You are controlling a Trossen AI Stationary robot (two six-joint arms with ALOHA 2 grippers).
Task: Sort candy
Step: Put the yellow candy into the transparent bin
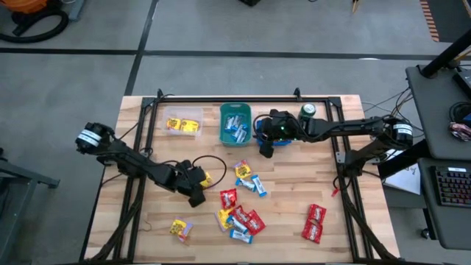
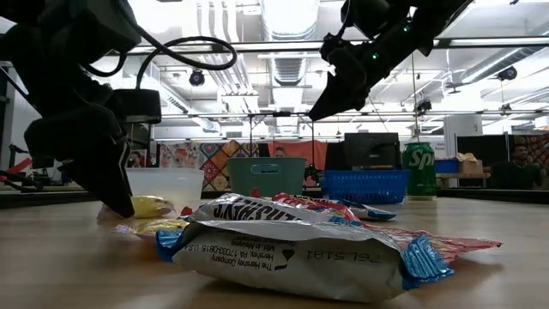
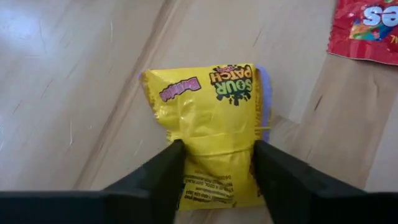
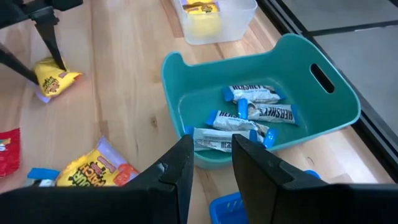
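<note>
The yellow candy packet (image 3: 208,140) read "SOUR PATCH", wrappers in the teal bin (image 4: 329,102) read "HERSHEY'S", and the green can (image 2: 419,169) showed "Sp".

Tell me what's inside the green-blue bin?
The teal bin holds blue-and-white candies, at least four showing. Anything under them is hidden, and the right gripper covers part of the near edge.

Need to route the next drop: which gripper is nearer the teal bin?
Right. The right gripper hovers just beside the teal bin; the left gripper is farther, down on a yellow candy.
</note>
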